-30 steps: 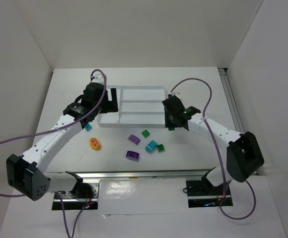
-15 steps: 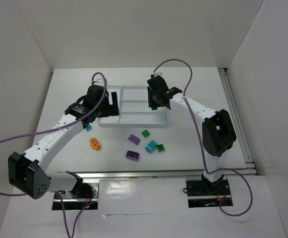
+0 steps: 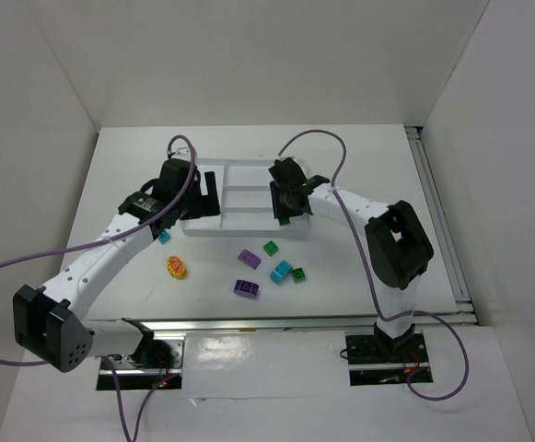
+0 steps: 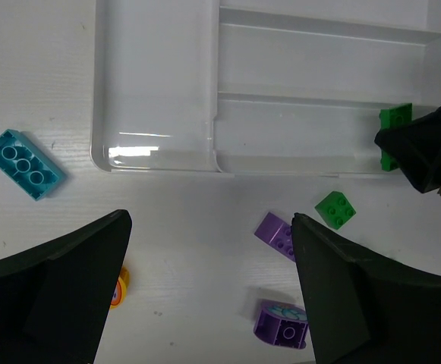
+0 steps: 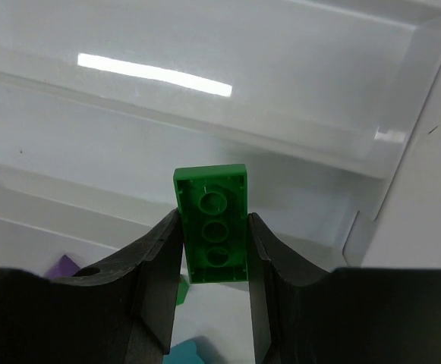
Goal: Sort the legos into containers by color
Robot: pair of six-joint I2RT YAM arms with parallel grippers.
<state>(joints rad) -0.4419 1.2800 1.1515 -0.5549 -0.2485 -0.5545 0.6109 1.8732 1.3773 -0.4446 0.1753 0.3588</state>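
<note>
The white tray (image 3: 249,166) lies at the table's middle back. My right gripper (image 3: 284,210) is shut on a green brick (image 3: 285,220) and holds it over the tray's near long section; the right wrist view shows the brick (image 5: 211,224) underside-up between the fingers (image 5: 155,265). My left gripper (image 3: 203,198) is open and empty over the tray's left end (image 4: 152,91). On the table lie a cyan brick (image 3: 163,237), the orange-yellow piece (image 3: 177,267), two purple bricks (image 3: 249,259) (image 3: 246,288), two green bricks (image 3: 271,248) (image 3: 298,274) and another cyan brick (image 3: 281,271).
White walls enclose the table on the left, back and right. A metal rail (image 3: 276,322) runs along the near edge by the arm bases. Purple cables (image 3: 313,138) loop above both arms.
My right arm has swung left from beside the tray's right end to over its near long section, carrying the green brick. My left arm has hardly moved.
</note>
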